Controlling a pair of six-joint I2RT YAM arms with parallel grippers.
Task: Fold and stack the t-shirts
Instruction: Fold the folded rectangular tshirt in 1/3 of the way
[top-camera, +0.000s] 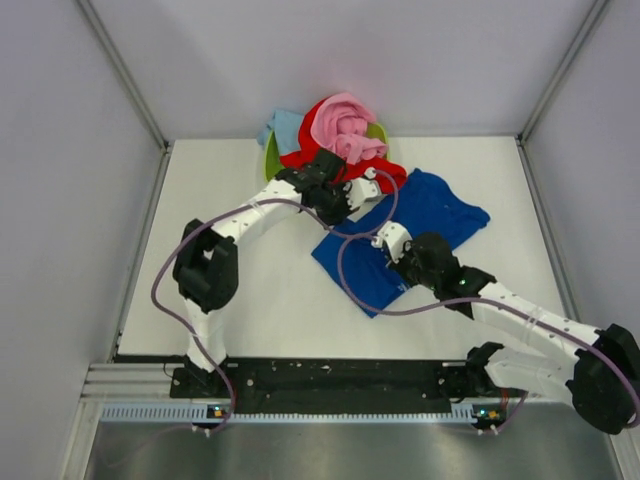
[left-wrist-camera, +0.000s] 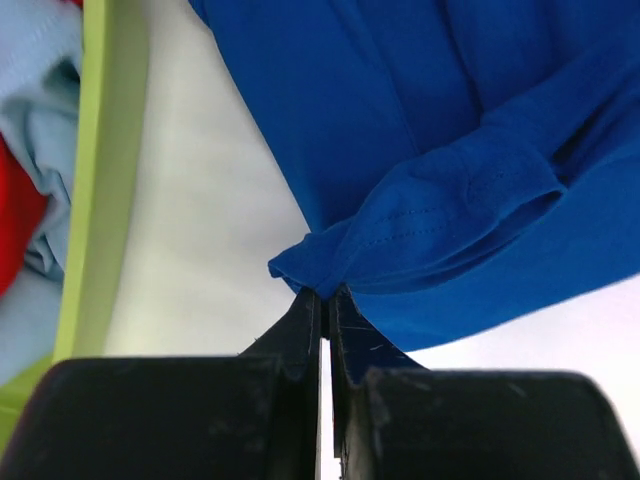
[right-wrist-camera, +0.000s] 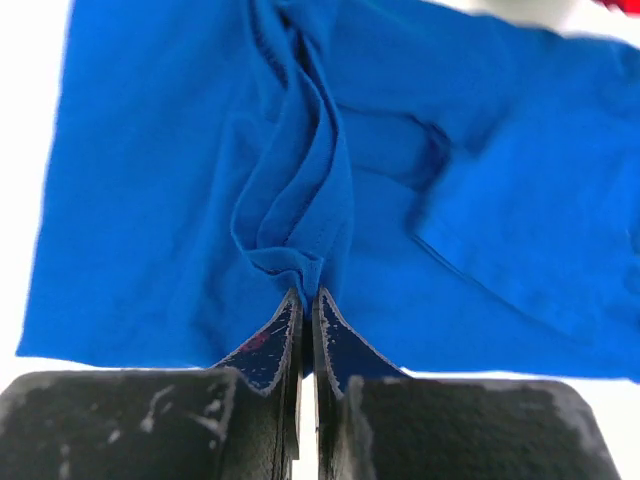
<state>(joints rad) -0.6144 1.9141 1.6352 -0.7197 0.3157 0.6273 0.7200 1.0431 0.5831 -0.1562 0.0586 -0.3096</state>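
Observation:
The royal blue t-shirt (top-camera: 440, 212) lies spread on the white table, right of centre. My left gripper (top-camera: 358, 193) is at its far-left edge, shut on a bunched fold of blue cloth (left-wrist-camera: 400, 235). In the left wrist view, the left gripper (left-wrist-camera: 323, 293) has its jaws pressed together on that fold. My right gripper (top-camera: 386, 241) is over the shirt's near part. In the right wrist view, the right gripper (right-wrist-camera: 308, 293) is shut on a pinched ridge of the blue t-shirt (right-wrist-camera: 290, 215). The pink t-shirt (top-camera: 341, 124), red t-shirt (top-camera: 308, 147) and light blue t-shirt (top-camera: 284, 125) are heaped at the back.
The heap sits in a lime green tub (top-camera: 272, 157) against the back wall; the tub's wall (left-wrist-camera: 112, 150) stands just behind my left gripper. Grey enclosure walls bound the table on three sides. Purple cables loop from both arms over the table.

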